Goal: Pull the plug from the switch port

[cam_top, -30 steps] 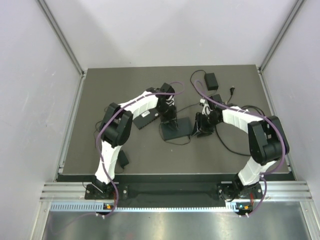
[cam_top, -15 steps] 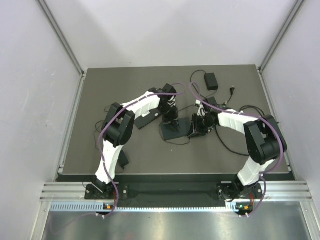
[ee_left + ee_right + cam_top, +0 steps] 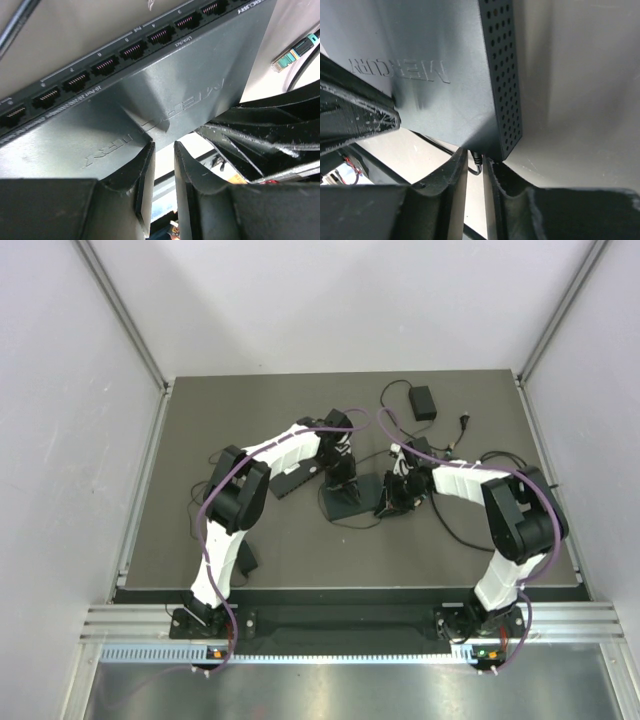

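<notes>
Plug at the switch's rear corner sits between my right gripper's narrow-set jaws; whether they clamp it, I cannot tell. My left gripper's jaws stand slightly apart at the switch's top.

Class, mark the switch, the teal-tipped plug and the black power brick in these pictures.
switch (image 3: pixel 165 100), left wrist view, its embossed top face.
teal-tipped plug (image 3: pixel 289 57), left wrist view, its teal boot.
power brick (image 3: pixel 423 402), top external view, its top middle.
</notes>
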Motion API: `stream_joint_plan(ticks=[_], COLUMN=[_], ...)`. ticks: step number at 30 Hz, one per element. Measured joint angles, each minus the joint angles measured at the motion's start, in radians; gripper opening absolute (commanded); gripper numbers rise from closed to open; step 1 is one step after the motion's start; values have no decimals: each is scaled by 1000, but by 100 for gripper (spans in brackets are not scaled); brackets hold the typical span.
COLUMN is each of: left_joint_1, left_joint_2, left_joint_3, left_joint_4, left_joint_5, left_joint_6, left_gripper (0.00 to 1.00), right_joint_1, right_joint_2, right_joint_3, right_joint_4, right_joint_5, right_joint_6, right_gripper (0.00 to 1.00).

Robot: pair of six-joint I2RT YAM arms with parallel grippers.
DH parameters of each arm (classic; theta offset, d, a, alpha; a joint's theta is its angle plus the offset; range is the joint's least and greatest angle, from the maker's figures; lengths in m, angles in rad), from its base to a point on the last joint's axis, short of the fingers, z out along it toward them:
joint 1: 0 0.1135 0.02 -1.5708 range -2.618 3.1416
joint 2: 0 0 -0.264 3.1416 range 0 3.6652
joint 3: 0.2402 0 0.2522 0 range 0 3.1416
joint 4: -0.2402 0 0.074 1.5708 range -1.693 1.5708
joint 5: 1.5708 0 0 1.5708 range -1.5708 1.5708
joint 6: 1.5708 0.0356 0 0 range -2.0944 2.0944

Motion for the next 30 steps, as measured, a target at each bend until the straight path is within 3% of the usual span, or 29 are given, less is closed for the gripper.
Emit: stream_joint_plan(ticks=[7,11,21,30], left_joint_1=[0,0,-3,-68], left_joint_2=[-1,-1,-1,-1], left_joint_3=[-26,-29,-41,23], left_joint_4=[15,14,19,-11], left_joint_5=[45,53,78,-60], left_joint_6=[-22,-22,-21,41], left_gripper=[27,27,27,29], right_joint_1=[0,0,-3,-21], right_joint_2=[6,10,51,81], right_joint_3=[1,3,63,35], right_joint_4=[6,5,-69,-28], right_joint_5=[-3,-14,-60,-216], right_joint_6=[8,-22,-119,-63], right_gripper=[13,0,0,0])
